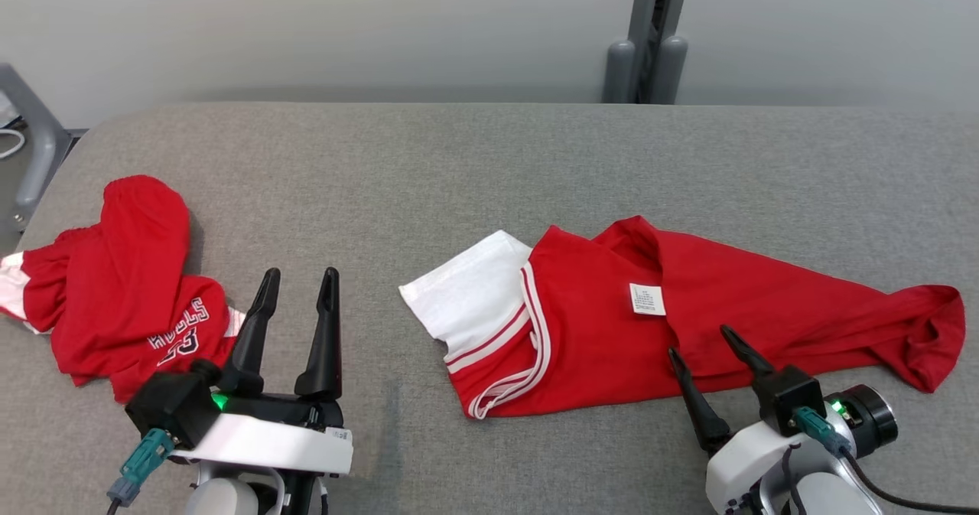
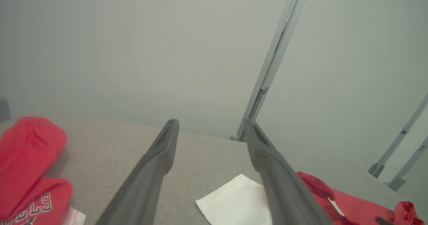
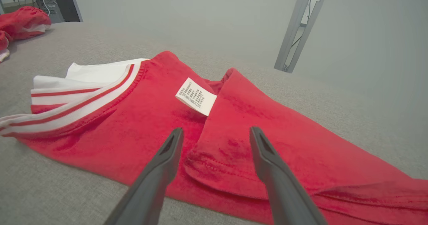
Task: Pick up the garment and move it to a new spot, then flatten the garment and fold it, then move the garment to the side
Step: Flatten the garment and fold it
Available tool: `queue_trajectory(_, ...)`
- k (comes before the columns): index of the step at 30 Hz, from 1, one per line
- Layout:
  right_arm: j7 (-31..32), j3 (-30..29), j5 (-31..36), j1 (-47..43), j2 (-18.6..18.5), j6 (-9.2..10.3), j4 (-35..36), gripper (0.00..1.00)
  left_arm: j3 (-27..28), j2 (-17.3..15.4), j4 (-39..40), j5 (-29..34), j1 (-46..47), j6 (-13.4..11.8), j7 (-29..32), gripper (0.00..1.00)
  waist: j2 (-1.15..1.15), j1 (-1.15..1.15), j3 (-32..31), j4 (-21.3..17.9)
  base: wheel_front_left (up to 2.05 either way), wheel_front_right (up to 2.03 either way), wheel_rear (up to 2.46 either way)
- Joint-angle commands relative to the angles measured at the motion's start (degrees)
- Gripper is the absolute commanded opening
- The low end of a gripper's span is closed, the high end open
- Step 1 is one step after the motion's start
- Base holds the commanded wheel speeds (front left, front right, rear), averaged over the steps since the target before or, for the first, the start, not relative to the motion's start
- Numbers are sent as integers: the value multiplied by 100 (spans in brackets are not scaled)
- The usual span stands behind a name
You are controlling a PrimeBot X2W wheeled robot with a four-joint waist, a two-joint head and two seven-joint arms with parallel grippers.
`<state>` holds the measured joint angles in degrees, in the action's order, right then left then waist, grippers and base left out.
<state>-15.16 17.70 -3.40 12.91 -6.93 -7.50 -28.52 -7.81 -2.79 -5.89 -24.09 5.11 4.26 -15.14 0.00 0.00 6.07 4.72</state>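
Lab (grey padded table [image 1: 489,163], bare wall [image 1: 306,25])

The left gripper [image 1: 300,276] sits well to the left of the garment [image 1: 596,324], apart from it. Its jaws are spread wide and hold nothing, and its two dark fingers point away from the robot. The right gripper [image 1: 699,343] is at the garment's near edge, jaws likewise wide apart and empty. Its fingers lean leftward with their tips over the red cloth; whether they touch it cannot be told. Both grippers rise from white wrist housings.
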Motion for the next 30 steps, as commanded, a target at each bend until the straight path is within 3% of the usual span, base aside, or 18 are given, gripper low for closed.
queue_trajectory(1, -3, -123, 91, 120, 26, 1, -196, 100, 37, -18, -24, 26, 71, 33, 2, 100, 0, 0, 93, 156, 0, 0, 0)
queue_trajectory(6, -3, -304, 174, 302, 171, 1, -616, 100, 82, -18, -61, -3, 144, 66, 2, 100, 0, 0, 183, 281, 0, 0, 0)
queue_trajectory(8, -3, -363, 184, 337, 212, 1, -764, 29, 74, -20, -71, -28, 150, 74, 2, 100, 0, 0, 202, 304, 0, 0, 0)
queue_trajectory(9, -3, -385, 203, 379, 222, 1, -817, 0, 63, -18, -70, -45, 152, 74, 2, 100, 0, 0, 212, 311, 0, 0, 0)
queue_trajectory(21, -3, -856, -150, 640, 244, 1, -398, 0, 22, -20, -69, -56, 170, 82, 2, 100, 0, 0, 267, 272, 0, 0, 0)
queue_trajectory(28, 410, -1148, -233, 1671, -720, 1, -49, 0, -116, -19, -35, -9, 338, 159, 3, 100, 0, 0, 663, 395, 0, 0, 0)
queue_trajectory(30, 840, -1236, -321, 2219, -1319, 1, -140, 0, -176, -20, -38, -13, 477, 210, 3, 100, 0, 0, 958, 538, 0, 0, 0)
